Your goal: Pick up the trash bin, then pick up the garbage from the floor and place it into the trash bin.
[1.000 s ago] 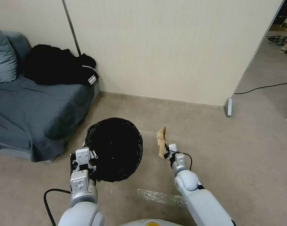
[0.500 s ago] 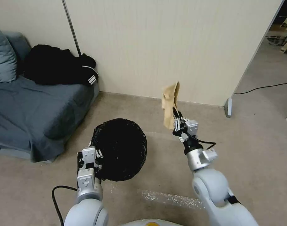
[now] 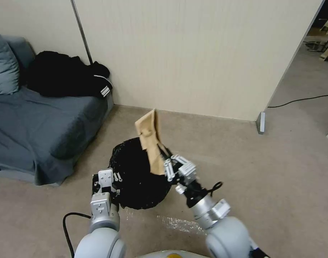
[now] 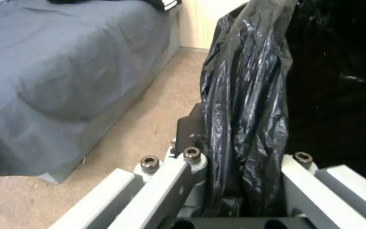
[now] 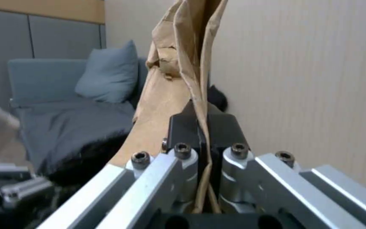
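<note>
Paper bag (image 3: 150, 141), tan and crumpled, hangs above the trash bin (image 3: 140, 179) at my twelve o'clock, pinched flat in my right gripper (image 3: 167, 161). My left gripper (image 3: 106, 184), at eleven o'clock, clamps the bin's black-lined rim, beside the grey sofa (image 3: 38, 129).

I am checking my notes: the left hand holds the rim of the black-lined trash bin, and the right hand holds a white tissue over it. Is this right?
Not quite. The right hand holds a tan paper bag, not a white tissue; the right wrist view shows the bag pinched between its fingers. The rest is correct: the left hand holds the rim of the trash bin, and the bag hangs over it.
</note>
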Robot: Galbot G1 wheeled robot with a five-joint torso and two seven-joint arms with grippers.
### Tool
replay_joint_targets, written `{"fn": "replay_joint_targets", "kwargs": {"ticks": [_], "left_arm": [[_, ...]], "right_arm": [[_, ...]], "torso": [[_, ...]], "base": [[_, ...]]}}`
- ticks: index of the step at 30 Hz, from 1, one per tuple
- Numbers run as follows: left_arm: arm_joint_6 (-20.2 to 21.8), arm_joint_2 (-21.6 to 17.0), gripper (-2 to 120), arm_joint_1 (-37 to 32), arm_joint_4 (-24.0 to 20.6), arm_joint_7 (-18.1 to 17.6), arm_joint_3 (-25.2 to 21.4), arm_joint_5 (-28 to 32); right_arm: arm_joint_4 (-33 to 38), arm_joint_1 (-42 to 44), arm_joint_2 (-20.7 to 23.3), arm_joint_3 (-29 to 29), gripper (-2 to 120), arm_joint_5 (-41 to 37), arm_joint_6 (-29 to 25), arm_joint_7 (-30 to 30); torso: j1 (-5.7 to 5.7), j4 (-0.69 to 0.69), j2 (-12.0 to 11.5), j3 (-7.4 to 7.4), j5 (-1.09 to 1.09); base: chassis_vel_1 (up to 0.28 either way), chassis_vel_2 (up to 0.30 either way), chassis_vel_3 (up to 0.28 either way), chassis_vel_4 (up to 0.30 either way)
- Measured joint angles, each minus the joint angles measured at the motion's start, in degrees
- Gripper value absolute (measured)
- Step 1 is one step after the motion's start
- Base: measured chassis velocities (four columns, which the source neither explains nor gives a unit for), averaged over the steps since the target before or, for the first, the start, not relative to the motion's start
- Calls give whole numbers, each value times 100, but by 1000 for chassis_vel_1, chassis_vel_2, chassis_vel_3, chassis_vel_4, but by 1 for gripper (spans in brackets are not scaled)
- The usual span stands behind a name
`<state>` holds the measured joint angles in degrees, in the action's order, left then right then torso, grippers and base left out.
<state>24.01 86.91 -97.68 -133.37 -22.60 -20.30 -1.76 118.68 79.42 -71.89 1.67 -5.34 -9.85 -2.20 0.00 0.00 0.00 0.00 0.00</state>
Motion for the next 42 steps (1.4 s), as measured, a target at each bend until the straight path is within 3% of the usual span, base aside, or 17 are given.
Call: {"fn": "replay_joint_targets", "kwargs": {"ticks": [10,18,21,35,36,42], "left_arm": [[18,13,2,-55,-122,89,-13,-17],[33,40,2,-27,-137,101,-19,-12],[36,60,2,12,-123,117,-24,-15],[35,68,2,164,45,169,-41,12],[35,68,2,165,59,174,-36,11],[47,59,2,184,60,199,-31,7]], "right_arm": [[-884,-312,-222,272,0,57,-23,82],[-1109,-325,-272,362,3,130,-38,68],[-1131,-315,-280,399,18,171,-38,58],[-930,-81,-221,382,65,389,-74,-32],[-893,-46,-213,366,73,414,-75,-42],[-765,72,-194,291,91,515,-89,-73]], "torso": [[0,0,0,0,0],[0,-1,0,0,-1],[0,0,0,0,0],[0,2,0,0,-5],[0,1,0,0,-4],[0,0,0,0,0]], "base": [[0,0,0,0],[0,0,0,0],[0,0,0,0],[0,0,0,0],[0,0,0,0],[0,0,0,0]]}}
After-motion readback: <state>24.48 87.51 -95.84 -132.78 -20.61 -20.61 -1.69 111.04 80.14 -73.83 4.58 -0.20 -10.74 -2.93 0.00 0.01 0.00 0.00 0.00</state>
